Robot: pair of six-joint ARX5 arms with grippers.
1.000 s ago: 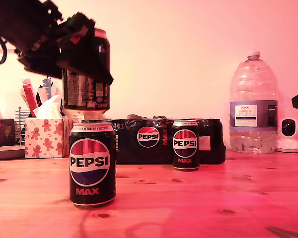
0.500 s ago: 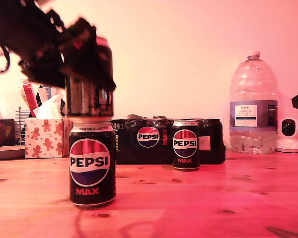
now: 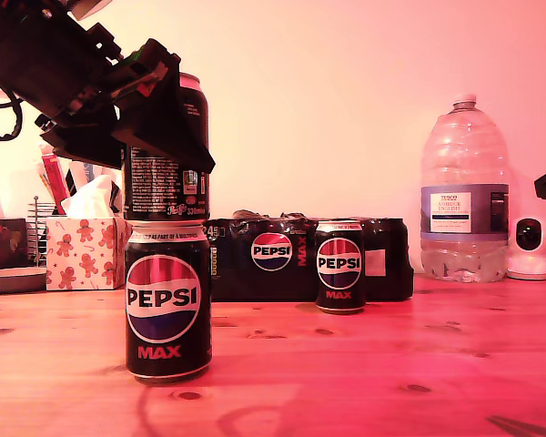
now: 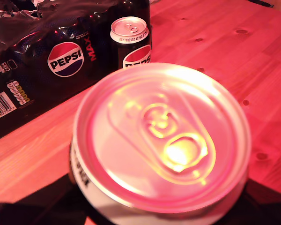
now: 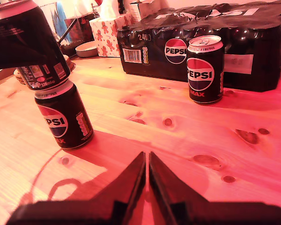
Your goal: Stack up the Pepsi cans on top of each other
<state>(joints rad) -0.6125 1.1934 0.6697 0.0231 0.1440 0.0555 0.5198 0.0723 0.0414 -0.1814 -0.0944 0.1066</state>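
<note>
My first gripper has its jaws clamped on the top can, sitting on the bottom can. My second gripper hangs closed, empty, above the counter. Third can stands by the multipack.

A black gripper holds a Pepsi can right on top of another Pepsi can on the wooden worktop. A third Pepsi can stands further back, in front of a big black Pepsi pack. A big water bottle stands at the exterior view's right.
</note>
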